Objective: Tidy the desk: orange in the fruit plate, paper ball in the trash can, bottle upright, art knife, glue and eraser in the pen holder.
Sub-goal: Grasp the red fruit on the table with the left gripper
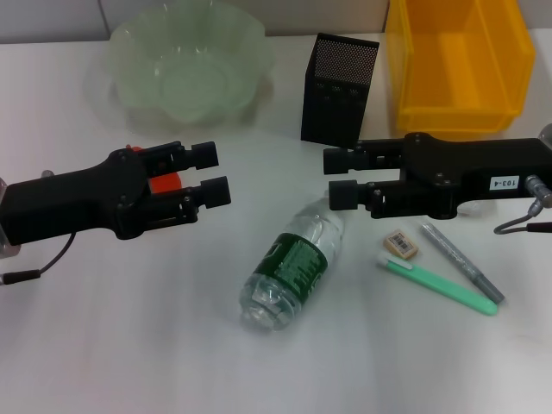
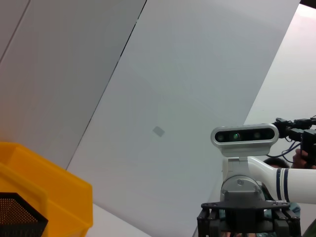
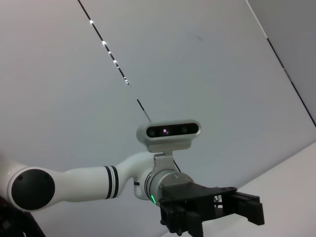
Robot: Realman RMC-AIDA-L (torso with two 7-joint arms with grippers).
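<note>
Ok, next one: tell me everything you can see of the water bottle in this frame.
The bottle is clear ribbed plastic with a dark green label around its middle. It lies on its side on the white desk, not upright, base toward the camera and neck pointing toward the right end effector. Its cap end sits under that end effector's fingers, so the cap itself is hidden. Whether it holds water cannot be told. It lies apart from the eraser, and the end effector does not touch it.

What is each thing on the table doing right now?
Clear plastic water bottle with green label: lying on its side.
Pale-green wavy bowl: upright, empty.
Black mesh cup: standing.
Yellow plastic bin: upright.
Left claw: open, above a red-orange fruit.
Right claw: open.
</note>
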